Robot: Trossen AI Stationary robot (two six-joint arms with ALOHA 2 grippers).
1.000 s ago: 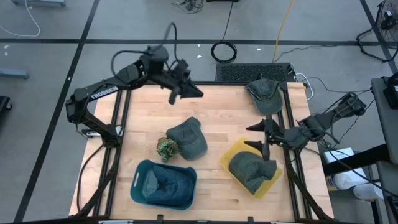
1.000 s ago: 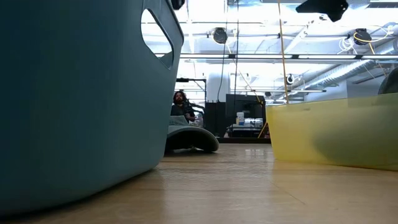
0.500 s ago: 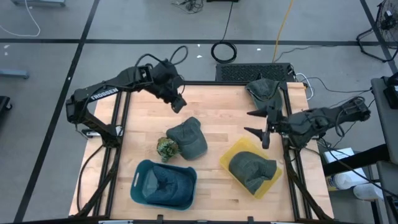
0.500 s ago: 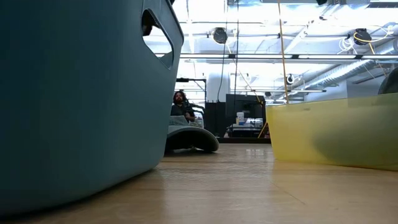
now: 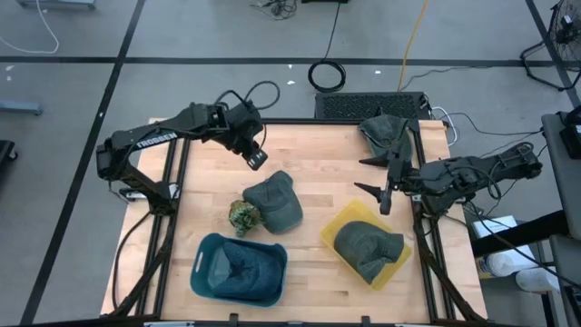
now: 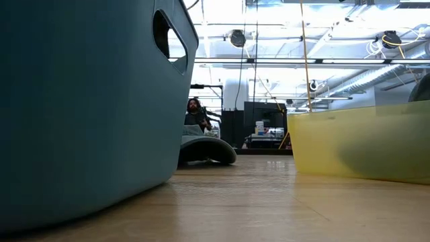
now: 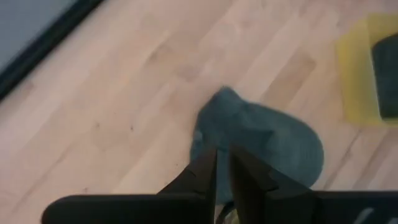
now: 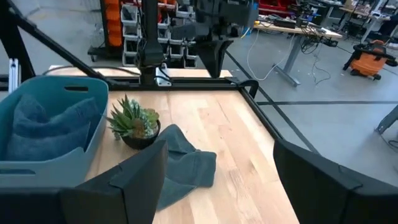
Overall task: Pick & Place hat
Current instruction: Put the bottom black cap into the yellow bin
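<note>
left gripper (image 5: pixel 255 161) hangs over the far left part of the table (image 5: pixel 318 154), fingers nearly pressed together with only a thin gap, holding nothing; in its wrist view it points down at the loose hat (image 7: pixel 261 140). that hat (image 5: pixel 273 201) lies flat on the wood near the table's centre, free of both grippers, with a small potted plant (image 5: pixel 242 215) just beside it on the left. right gripper (image 5: pixel 379 185) is over the right edge of the table, fingers spread wide and empty, between the far-right hat (image 5: pixel 385 136) and the yellow bin (image 5: pixel 338 223). the far-right hat is draped at the far right corner of the table. the yellow bin, at the near right, holds another hat (image 5: pixel 367 249). the blue bin (image 5: pixel 239 268), at the near left, holds a blue hat (image 5: pixel 232 270). in the low view a person (image 6: pixel 195 114) sits in the room beyond the table.
</note>
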